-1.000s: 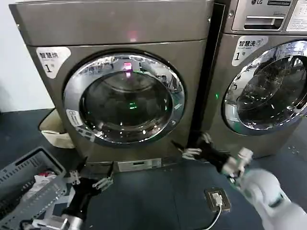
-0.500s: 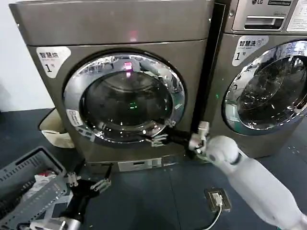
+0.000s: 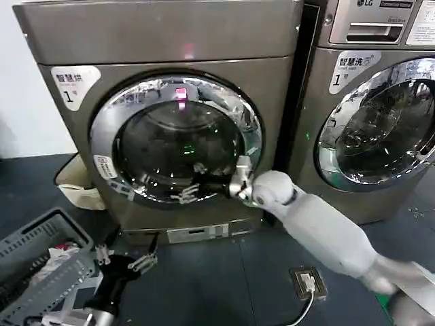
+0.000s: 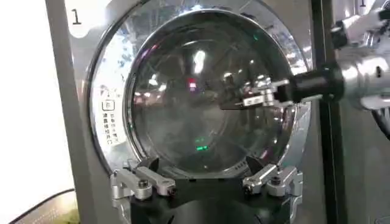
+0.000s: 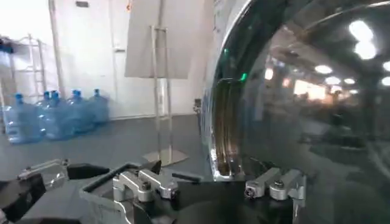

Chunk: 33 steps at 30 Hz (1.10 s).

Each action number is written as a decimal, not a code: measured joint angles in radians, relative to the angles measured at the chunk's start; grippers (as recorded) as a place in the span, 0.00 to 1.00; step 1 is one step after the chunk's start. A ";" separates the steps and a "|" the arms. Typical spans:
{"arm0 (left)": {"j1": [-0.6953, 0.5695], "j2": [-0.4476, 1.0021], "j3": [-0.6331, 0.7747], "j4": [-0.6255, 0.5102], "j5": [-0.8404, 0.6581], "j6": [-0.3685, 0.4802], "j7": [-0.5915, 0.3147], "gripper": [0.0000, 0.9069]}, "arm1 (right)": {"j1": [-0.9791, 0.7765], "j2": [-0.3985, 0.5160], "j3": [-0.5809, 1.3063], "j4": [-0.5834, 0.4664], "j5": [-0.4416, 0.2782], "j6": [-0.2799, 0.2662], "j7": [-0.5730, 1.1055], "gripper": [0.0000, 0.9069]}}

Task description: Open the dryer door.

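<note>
The dryer (image 3: 170, 41) stands on the floor ahead of me, bronze-grey, sticker "1" at its upper left corner, with the LG machine (image 3: 380, 102) just beside it on my right. Its door (image 3: 136, 109) looks shut, chrome ring flush against the front, dark glass in the middle.

My right arm reaches across the door's lower right. My right pincer (image 3: 190, 191) hangs in front of the lower glass, near the bottom of the ring, fingers spread and holding nothing. The left wrist view shows it (image 4: 259, 97) close over the glass; whether it touches I cannot tell. My left pincer (image 3: 127, 258) waits low over the floor, near the dryer's bottom edge, also spread and empty.

The risks, as I judge them: the pincer sits over smooth curved glass, not the ring's edge, so closing here would grip nothing and could skid. I see no clear handle, so I may pick the wrong side and pull against the hinge. My forearm lies across the door's right rim; if the door swings out, it could strike my own arm. A grey basket (image 3: 41, 251) at the floor's left could obstruct a full swing.
</note>
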 joint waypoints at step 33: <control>0.024 0.000 -0.016 -0.015 -0.001 -0.005 0.000 1.00 | 0.259 0.362 -0.229 -0.368 -0.028 0.063 0.003 1.00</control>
